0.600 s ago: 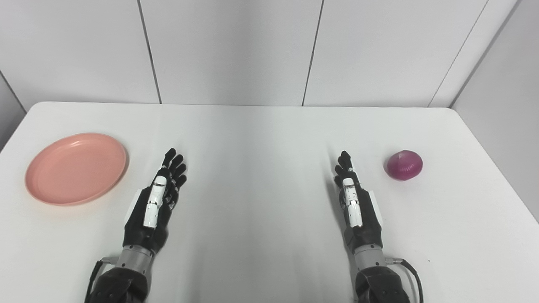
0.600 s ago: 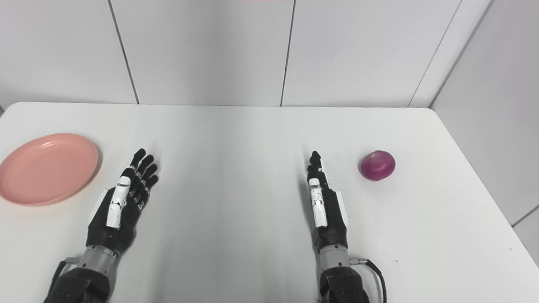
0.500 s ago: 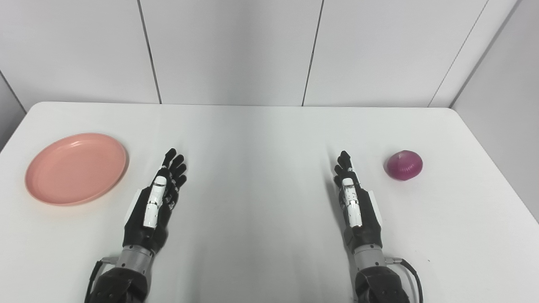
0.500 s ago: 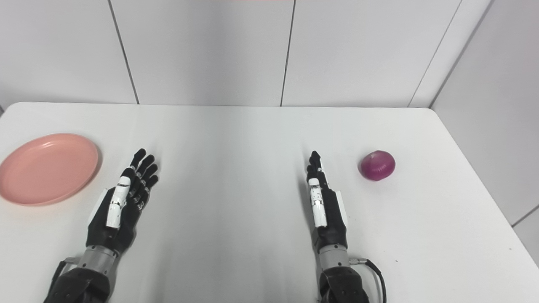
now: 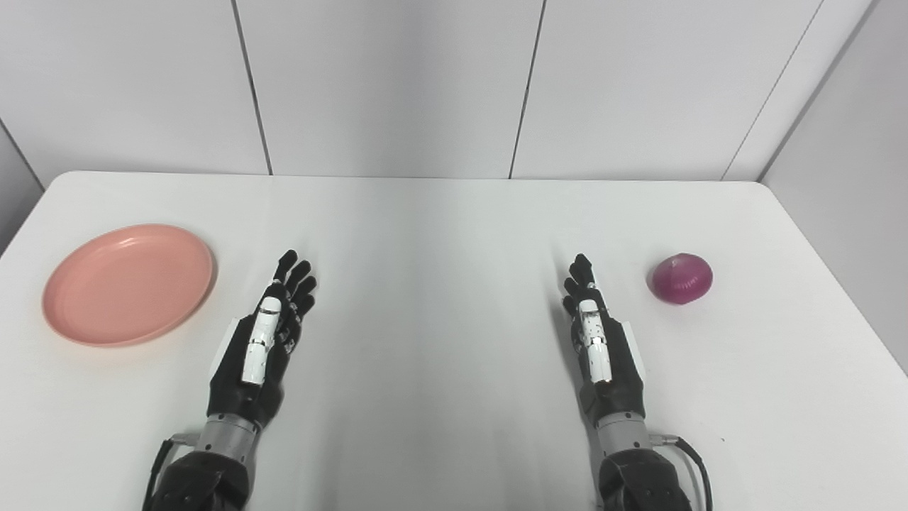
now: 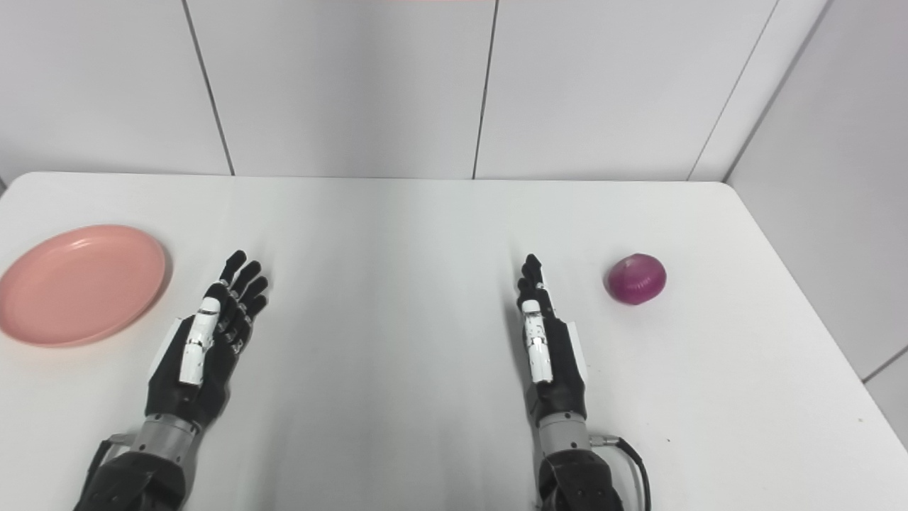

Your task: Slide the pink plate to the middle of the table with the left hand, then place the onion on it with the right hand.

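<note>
The pink plate point(image 5: 128, 282) lies empty on the white table point(image 5: 440, 234) near its left edge. A purple-red onion point(image 5: 682, 278) rests on the table's right side. My left hand point(image 5: 262, 341) rests on edge on the table just right of the plate, open, fingers stretched forward and touching nothing. My right hand point(image 5: 599, 341) rests on edge left of the onion, open as well, with a clear gap between it and the onion.
White wall panels point(image 5: 390, 85) stand right behind the table's far edge. The table's right edge point(image 5: 837, 284) runs close past the onion. Bare tabletop stretches between the two hands.
</note>
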You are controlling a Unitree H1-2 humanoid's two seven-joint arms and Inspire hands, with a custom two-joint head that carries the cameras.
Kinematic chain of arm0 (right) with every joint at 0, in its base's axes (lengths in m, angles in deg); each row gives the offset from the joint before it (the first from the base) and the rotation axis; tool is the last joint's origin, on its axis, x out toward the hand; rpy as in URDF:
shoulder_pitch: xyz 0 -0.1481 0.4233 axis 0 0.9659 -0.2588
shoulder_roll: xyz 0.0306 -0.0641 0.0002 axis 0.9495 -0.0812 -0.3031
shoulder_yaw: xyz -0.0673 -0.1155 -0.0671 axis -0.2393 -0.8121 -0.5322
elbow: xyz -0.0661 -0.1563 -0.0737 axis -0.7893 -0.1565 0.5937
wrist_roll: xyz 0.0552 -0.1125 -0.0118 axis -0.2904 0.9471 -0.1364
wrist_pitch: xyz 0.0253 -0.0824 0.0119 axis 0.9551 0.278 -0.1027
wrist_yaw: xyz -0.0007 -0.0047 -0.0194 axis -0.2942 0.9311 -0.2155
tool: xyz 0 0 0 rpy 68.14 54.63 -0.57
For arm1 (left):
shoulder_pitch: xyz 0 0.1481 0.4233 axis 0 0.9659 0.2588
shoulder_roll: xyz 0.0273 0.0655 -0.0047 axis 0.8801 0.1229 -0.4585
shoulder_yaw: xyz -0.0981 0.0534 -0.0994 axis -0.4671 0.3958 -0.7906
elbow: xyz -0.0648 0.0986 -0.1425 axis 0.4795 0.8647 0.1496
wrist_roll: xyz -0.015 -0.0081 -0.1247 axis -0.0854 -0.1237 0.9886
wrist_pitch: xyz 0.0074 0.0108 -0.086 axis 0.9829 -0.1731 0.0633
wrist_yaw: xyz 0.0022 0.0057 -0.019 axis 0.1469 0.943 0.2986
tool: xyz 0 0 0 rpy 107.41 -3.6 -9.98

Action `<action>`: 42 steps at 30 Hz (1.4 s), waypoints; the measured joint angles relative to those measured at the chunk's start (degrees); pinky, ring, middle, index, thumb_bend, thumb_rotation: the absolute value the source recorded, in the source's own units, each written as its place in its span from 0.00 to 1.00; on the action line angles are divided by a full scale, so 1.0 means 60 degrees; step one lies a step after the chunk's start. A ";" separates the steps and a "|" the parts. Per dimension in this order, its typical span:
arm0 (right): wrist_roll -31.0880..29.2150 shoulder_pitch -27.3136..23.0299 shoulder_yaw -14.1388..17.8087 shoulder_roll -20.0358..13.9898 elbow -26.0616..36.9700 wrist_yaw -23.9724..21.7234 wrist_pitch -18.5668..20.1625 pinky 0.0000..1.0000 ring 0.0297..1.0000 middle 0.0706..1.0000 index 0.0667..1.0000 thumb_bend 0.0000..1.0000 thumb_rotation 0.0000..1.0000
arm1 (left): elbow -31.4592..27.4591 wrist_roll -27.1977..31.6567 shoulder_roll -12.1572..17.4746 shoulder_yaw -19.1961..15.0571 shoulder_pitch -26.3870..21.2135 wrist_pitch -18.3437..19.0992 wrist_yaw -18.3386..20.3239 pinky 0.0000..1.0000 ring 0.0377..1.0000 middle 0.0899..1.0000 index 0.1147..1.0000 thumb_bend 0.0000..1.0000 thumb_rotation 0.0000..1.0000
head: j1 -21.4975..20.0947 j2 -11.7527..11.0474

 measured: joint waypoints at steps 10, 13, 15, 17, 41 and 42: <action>-0.0029 0.0003 -0.0002 -0.0003 0.0012 -0.0018 0.0000 1.00 1.00 1.00 1.00 0.40 1.00 | -0.0066 -0.0016 -0.0011 0.0025 0.0004 0.0004 -0.0011 1.00 0.98 0.99 0.98 0.48 1.00 | 0.0029 0.0000; -0.0057 0.0007 -0.0001 -0.0005 0.0020 -0.0022 0.0001 1.00 1.00 1.00 1.00 0.37 1.00 | -0.0073 -0.0016 -0.0012 0.0029 0.0006 0.0003 -0.0011 1.00 0.98 0.99 0.98 0.48 1.00 | 0.0044 -0.0015; -0.0055 0.0011 0.0000 -0.0004 0.0028 -0.0021 0.0001 1.00 1.00 1.00 1.00 0.35 1.00 | -0.0074 -0.0016 -0.0012 0.0030 0.0006 0.0004 -0.0011 1.00 0.98 0.99 0.98 0.48 1.00 | 0.0058 -0.0015; -0.0057 0.0014 0.0000 -0.0004 0.0033 -0.0021 0.0002 1.00 1.00 1.00 1.00 0.34 1.00 | -0.0073 -0.0016 -0.0015 0.0029 0.0006 0.0003 -0.0012 1.00 0.98 0.99 0.97 0.48 1.00 | 0.0146 -0.0029; -0.0454 0.0116 0.0022 -0.0285 0.0149 -0.0075 0.0020 1.00 1.00 1.00 1.00 0.25 1.00 | -0.0115 -0.0487 -0.0483 0.0280 0.0065 -0.0007 -0.0343 0.98 0.97 0.99 0.96 0.46 1.00 | 0.2517 -0.0380; -0.0463 0.0126 0.0022 -0.0319 0.0156 -0.0087 0.0019 1.00 1.00 1.00 1.00 0.24 1.00 | -0.0102 -0.0494 -0.0495 0.0289 0.0065 -0.0025 -0.0343 0.98 0.97 0.99 0.96 0.46 1.00 | 0.2520 -0.0381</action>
